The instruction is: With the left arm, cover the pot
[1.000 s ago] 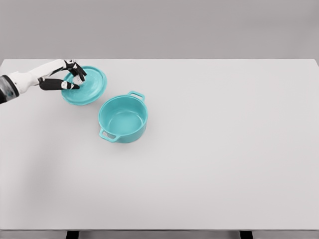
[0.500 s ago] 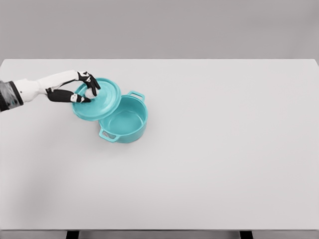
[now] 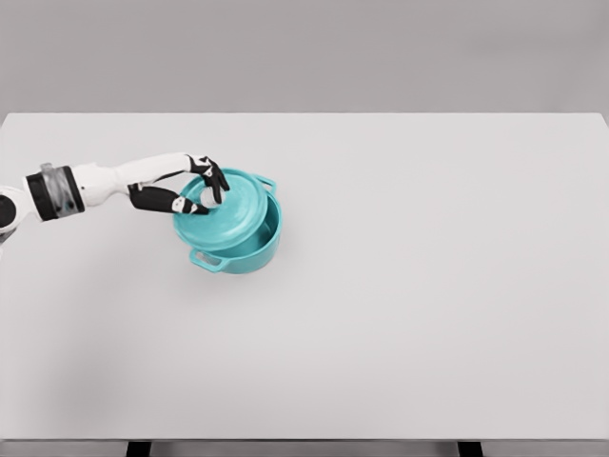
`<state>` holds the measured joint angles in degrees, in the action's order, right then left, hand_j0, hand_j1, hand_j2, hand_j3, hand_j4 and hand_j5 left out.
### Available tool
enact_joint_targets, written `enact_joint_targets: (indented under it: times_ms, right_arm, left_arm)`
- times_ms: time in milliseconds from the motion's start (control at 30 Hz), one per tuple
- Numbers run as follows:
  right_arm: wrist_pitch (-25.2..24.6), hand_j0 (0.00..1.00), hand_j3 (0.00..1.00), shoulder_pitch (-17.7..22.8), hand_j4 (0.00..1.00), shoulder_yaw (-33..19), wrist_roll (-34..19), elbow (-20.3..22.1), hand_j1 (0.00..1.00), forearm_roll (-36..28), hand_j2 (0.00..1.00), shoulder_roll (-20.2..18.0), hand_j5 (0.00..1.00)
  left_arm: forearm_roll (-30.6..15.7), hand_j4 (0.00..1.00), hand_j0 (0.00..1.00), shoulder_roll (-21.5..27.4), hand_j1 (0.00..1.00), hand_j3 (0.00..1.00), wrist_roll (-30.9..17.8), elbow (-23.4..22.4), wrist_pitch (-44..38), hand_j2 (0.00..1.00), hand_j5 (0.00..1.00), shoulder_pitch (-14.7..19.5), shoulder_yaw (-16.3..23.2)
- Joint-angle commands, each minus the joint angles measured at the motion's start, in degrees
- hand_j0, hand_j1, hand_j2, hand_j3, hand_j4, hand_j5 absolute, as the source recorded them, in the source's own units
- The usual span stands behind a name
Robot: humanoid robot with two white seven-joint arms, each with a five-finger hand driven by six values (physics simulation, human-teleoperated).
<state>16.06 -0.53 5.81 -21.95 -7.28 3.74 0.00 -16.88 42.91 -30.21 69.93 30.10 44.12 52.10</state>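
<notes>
Head view. We note a white table [image 3: 428, 286] filling most of the frame, with a grey wall behind it. On its left half stands a teal pot [image 3: 249, 249], upright, with one loop handle toward the near left and the other toward the far right.

We see the left hand [image 3: 195, 190] entering from the left edge on a white arm, reaching across to the pot. Its dark fingers [image 3: 211, 174] are curled closed around the knob area of the teal lid [image 3: 228, 205]; the knob itself shows between the fingers, whitish and rounded. The lid is held tilted, its left side raised, and sits offset toward the pot's left: it overlaps most of the opening, while a crescent of the pot's interior remains exposed along the right rim. We cannot tell whether the lid's lower edge touches the pot's rim or hangs just above it.

The pot is not yet fully covered. The right arm does not appear.
</notes>
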Motion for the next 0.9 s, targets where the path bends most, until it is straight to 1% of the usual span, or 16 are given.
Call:
enact_joint_targets:
  times_ms: [0, 267, 333, 467, 533, 600, 633, 867]
  right_arm:
    - [0.03, 1.0, 1.0, 0.0, 1.0, -0.01, -0.02, -0.01, 1.0, 0.04, 1.0, 0.0, 1.0]
    - [0.03, 1.0, 1.0, 0.0, 1.0, -0.01, -0.02, -0.01, 1.0, 0.04, 1.0, 0.0, 1.0]
    - [0.03, 1.0, 1.0, 0.0, 1.0, -0.01, -0.02, -0.01, 1.0, 0.04, 1.0, 0.0, 1.0]
    - [0.03, 1.0, 1.0, 0.0, 1.0, -0.01, -0.02, 0.08, 1.0, 0.04, 1.0, 0.0, 1.0]
    - [0.03, 1.0, 1.0, 0.0, 1.0, -0.01, -0.02, -0.01, 1.0, 0.04, 1.0, 0.0, 1.0]
    - [0.03, 1.0, 1.0, 0.0, 1.0, -0.01, -0.02, -0.01, 1.0, 0.04, 1.0, 0.0, 1.0]
    - [0.03, 1.0, 1.0, 0.0, 1.0, -0.01, -0.02, -0.01, 1.0, 0.04, 1.0, 0.0, 1.0]
    - [0.03, 1.0, 1.0, 0.0, 1.0, -0.01, -0.02, -0.01, 1.0, 0.04, 1.0, 0.0, 1.0]
  left_arm:
    - [-0.34, 0.41, 0.41, -0.46, 0.41, 0.41, 0.06, 0.12, -0.21, 0.41, 0.41, 0.09, 0.28]
    - [-0.34, 0.41, 0.41, -0.81, 0.41, 0.41, 0.15, 0.12, -0.21, 0.41, 0.41, 0.09, 0.37]
    - [-0.26, 0.41, 0.41, -0.81, 0.41, 0.41, 0.15, 0.03, -0.3, 0.41, 0.41, 0.79, 1.51]
    - [-0.08, 0.41, 0.41, -0.81, 0.41, 0.41, 0.06, -0.06, -0.48, 0.41, 0.41, 0.88, 1.6]
    - [0.71, 0.41, 0.41, -0.81, 0.41, 0.41, 0.06, -0.06, -1.0, 0.41, 0.41, 0.97, 1.95]
    - [0.8, 0.41, 0.41, -0.99, 0.41, 0.41, 0.06, -0.06, -1.0, 0.41, 0.41, 1.14, 1.95]
    - [0.8, 0.41, 0.41, -1.87, 0.41, 0.41, 0.06, -0.06, -1.0, 0.41, 0.41, 1.05, 1.95]
    - [0.8, 0.42, 0.42, -1.95, 0.42, 0.42, 0.06, -0.06, -0.92, 0.42, 0.42, 1.23, 1.95]
